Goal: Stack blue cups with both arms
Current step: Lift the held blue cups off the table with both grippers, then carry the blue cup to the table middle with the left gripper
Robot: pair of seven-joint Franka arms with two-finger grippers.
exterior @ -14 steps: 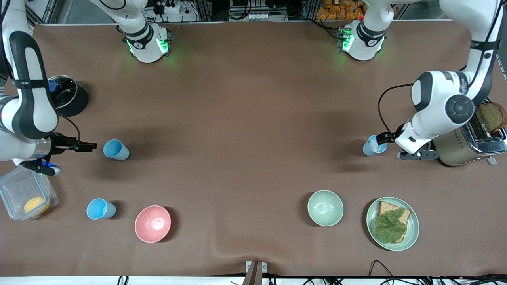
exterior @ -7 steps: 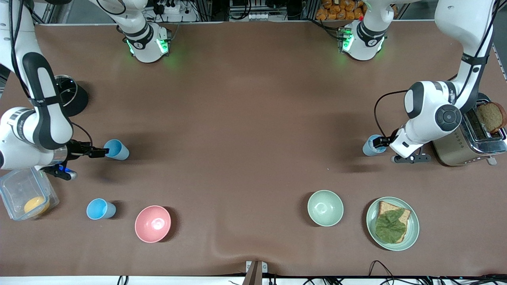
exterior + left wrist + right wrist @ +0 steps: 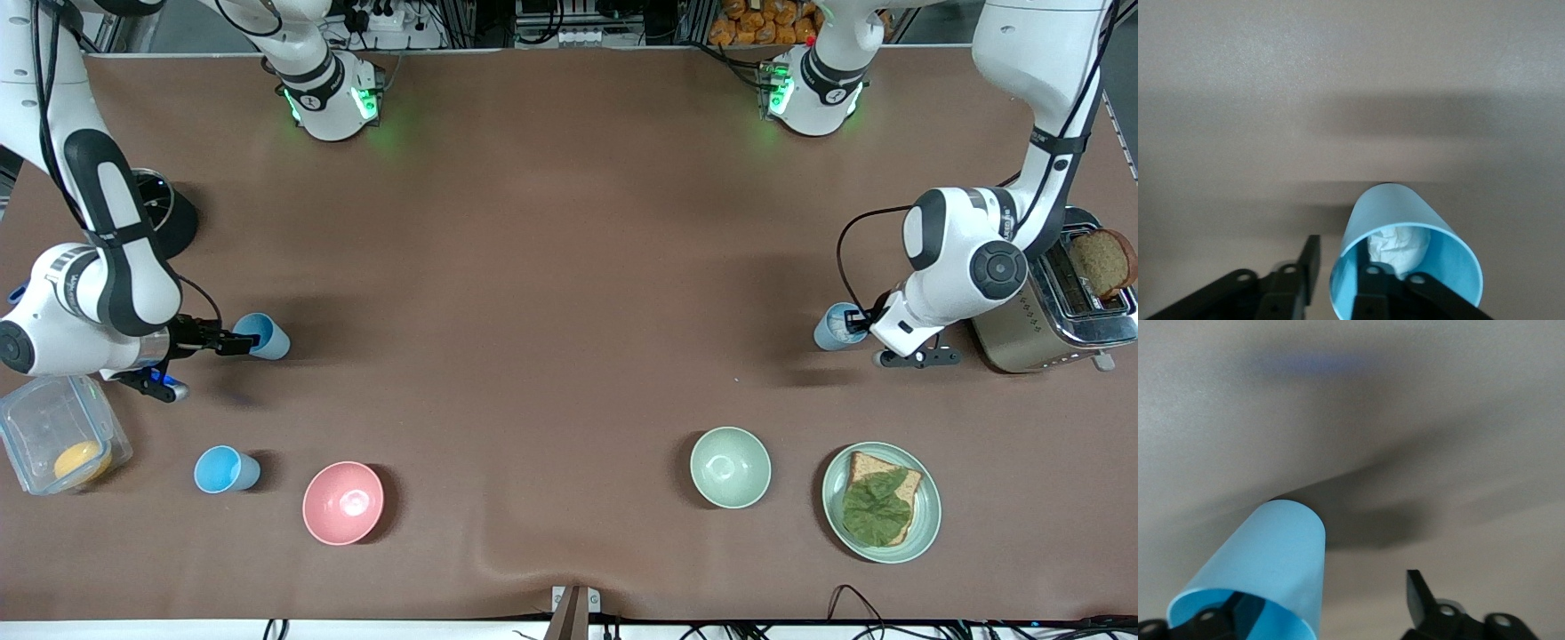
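Brown cloth covered the table (image 3: 551, 267) in the front view, with three blue cups on it. The right pincer (image 3: 242, 341) sat at the rim of one cup (image 3: 263, 336) near the right arm's end; a spare cup (image 3: 226, 469) stood nearer the camera, beside a pink bowl (image 3: 343, 502). The left pincer (image 3: 859, 316) met the greyer cup (image 3: 834, 327) next to the toaster (image 3: 1049, 311) at the left arm's end. A green bowl (image 3: 730, 467) and a plate (image 3: 839, 507) with bread lay nearer the camera.

From the left wrist view, the left pincer (image 3: 1338, 280) stood open astride the cup (image 3: 1405, 253) wall, one finger inside, one outside; crumpled paper (image 3: 1399, 244) lay within the cup.

From the right wrist view, the right pincer (image 3: 1318, 607) likewise straddled its cup (image 3: 1265, 567), one finger in the mouth, the other well off the wall, so unclosed.

Both arms appeared to be at the grasp step. Next would call for closing on each rim, lifting, and bringing one cup over the other; the paper might hinder nesting.
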